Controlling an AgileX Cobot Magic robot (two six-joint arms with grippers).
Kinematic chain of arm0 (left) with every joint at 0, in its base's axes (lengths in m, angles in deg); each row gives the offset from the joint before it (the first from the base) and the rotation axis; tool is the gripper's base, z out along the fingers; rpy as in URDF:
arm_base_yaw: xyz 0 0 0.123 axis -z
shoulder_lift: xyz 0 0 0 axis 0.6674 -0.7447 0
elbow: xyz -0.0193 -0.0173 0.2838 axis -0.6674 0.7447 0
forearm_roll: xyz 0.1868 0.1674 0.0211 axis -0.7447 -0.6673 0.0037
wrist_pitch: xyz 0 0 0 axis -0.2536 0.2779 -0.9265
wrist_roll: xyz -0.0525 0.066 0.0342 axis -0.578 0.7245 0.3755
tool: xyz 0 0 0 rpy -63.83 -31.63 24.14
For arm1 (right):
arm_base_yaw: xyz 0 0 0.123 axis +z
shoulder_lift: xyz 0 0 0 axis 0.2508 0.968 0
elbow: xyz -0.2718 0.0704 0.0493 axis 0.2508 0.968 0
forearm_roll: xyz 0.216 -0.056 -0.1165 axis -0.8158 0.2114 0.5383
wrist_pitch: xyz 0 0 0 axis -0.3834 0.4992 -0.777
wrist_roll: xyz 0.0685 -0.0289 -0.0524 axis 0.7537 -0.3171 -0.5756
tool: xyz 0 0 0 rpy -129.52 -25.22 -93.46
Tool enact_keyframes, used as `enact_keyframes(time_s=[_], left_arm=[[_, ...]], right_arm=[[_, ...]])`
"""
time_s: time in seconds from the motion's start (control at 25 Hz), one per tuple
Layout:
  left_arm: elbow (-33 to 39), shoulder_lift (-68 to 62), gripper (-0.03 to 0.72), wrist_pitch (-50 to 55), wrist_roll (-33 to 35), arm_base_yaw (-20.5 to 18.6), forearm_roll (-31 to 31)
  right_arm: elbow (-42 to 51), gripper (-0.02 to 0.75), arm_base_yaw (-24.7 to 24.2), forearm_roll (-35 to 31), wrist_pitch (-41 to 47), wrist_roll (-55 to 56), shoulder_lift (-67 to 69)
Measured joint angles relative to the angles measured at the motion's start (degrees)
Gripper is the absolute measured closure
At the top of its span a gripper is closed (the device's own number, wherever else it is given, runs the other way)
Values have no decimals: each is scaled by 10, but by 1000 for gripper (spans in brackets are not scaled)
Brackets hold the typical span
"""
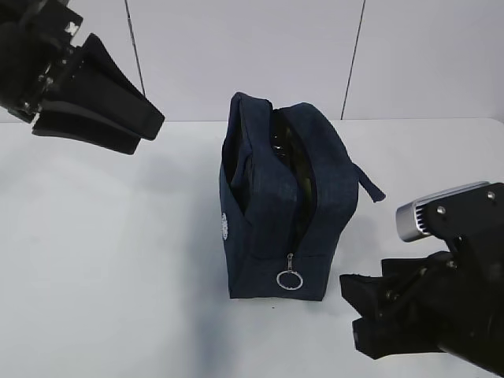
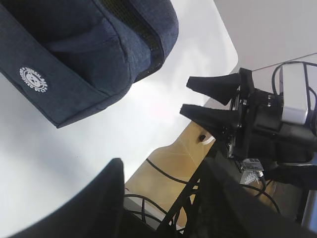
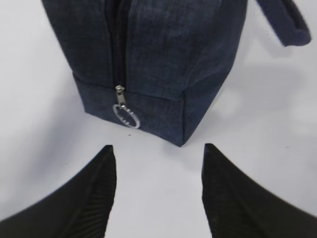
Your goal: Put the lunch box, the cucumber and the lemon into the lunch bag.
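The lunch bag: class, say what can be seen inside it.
Through the open top of the lunch bag only a dark, glossy interior shows; no lunch box, cucumber or lemon is identifiable, the fabric walls covering the rest.

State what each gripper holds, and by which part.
Nothing is held: the left gripper and the right gripper are both open and empty, clear of the lunch bag.

The lunch bag (image 1: 287, 205) stood unzipped on the white table (image 1: 110, 236), both grippers apart from it, holding nothing.
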Motion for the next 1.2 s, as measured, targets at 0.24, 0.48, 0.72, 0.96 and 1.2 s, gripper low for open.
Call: enact_keyframes(time_s=[0.24, 0.48, 0.72, 0.96, 1.2], left_arm=[[0, 0, 326, 0, 1, 0, 0], [0, 0, 326, 0, 1, 0, 0], [0, 0, 326, -1, 2, 0, 0], [0, 0, 326, -1, 2, 0, -6], [0, 0, 326, -5, 3, 0, -17]], right_arm=[[-6, 315, 22, 0, -21, 31, 0], [-51, 315, 32, 1, -49, 62, 23], [-81, 315, 33, 3, -57, 62, 127], [-81, 315, 35, 3, -1, 62, 176], [-82, 315, 54, 3, 117, 67, 177]])
